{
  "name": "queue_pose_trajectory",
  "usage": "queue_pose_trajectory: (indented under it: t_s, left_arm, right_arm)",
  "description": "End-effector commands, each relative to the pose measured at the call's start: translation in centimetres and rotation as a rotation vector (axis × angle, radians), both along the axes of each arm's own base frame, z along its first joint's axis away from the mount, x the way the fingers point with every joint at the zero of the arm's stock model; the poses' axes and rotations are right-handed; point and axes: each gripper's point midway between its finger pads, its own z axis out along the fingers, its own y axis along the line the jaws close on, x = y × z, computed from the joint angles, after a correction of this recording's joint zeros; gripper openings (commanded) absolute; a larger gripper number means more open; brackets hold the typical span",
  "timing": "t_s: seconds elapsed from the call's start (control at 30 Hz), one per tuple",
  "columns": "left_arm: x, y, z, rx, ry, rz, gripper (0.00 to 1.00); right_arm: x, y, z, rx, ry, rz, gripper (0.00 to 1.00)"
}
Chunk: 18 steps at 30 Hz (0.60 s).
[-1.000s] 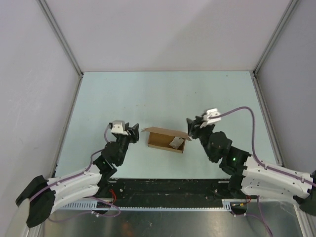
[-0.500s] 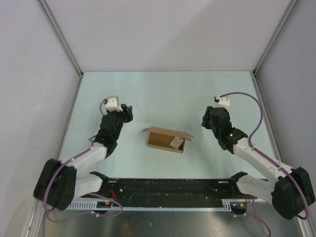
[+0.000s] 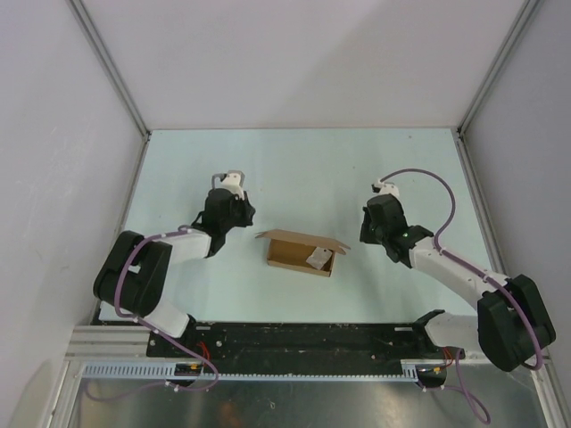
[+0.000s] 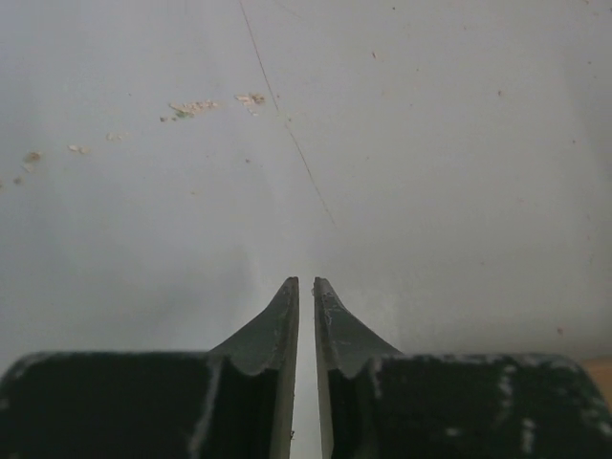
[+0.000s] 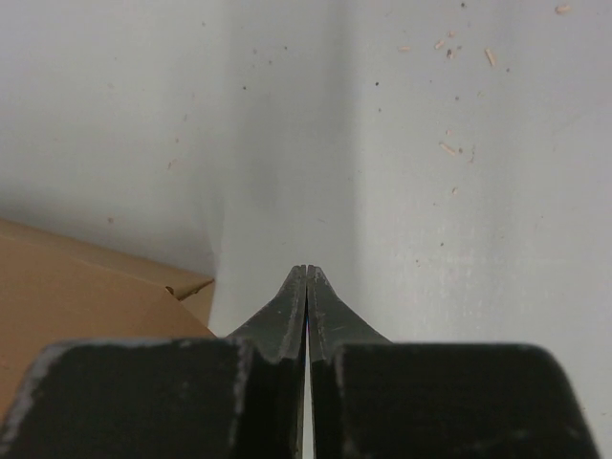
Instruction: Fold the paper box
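The paper box (image 3: 299, 254) is a tan cardboard box lying in the middle of the pale table, its flaps spread open and a white scrap inside. Nothing holds it. My left gripper (image 3: 239, 221) hangs left of the box, apart from it. In the left wrist view the left gripper (image 4: 306, 280) has its jaws drawn together to a thin slit with nothing between. My right gripper (image 3: 368, 234) hangs right of the box, also apart. In the right wrist view the right gripper (image 5: 306, 268) is shut and empty, and the box (image 5: 86, 287) lies at the lower left.
Grey enclosure walls with metal posts (image 3: 116, 80) stand round the table on three sides. A black rail (image 3: 303, 339) with both arm bases runs along the near edge. Small crumbs (image 4: 196, 107) dot the table surface.
Both grippers have come down closer to the table, and both have closed from open. The arms now reach further across the table. The box has not moved.
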Motion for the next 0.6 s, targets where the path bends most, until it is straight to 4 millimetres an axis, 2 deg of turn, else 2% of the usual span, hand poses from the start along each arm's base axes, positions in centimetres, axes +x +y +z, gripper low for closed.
queue_pose_trajectory:
  t_s: [0.0, 0.07, 0.2, 0.43, 0.57]
  left_arm:
    - [-0.7, -0.9, 1.4, -0.070, -0.012, -0.023, 0.11]
    - [-1.1, -1.0, 1.1, -0.063, -0.007, -0.023, 0.08]
    - [-2.2, -1.9, 0.5, -0.057, 0.015, -0.050, 0.03]
    - [-4.0, -5.0, 0.1, -0.026, 0.027, -0.131, 0.01]
    - [-5.0, -5.8, 0.0, -0.001, 0.030, -0.147, 0.01]
  right_arm:
    - [0.2, 0.1, 0.7, 0.002, 0.007, -0.009, 0.00]
    - [-0.1, -0.1, 0.4, -0.014, 0.022, -0.016, 0.00]
    - [-0.7, 0.6, 0.0, -0.017, 0.046, 0.018, 0.00]
    - [-1.8, 1.9, -1.3, -0.017, 0.108, 0.090, 0.00]
    - [-2.3, 2.8, -1.1, -0.005, 0.108, 0.121, 0.00]
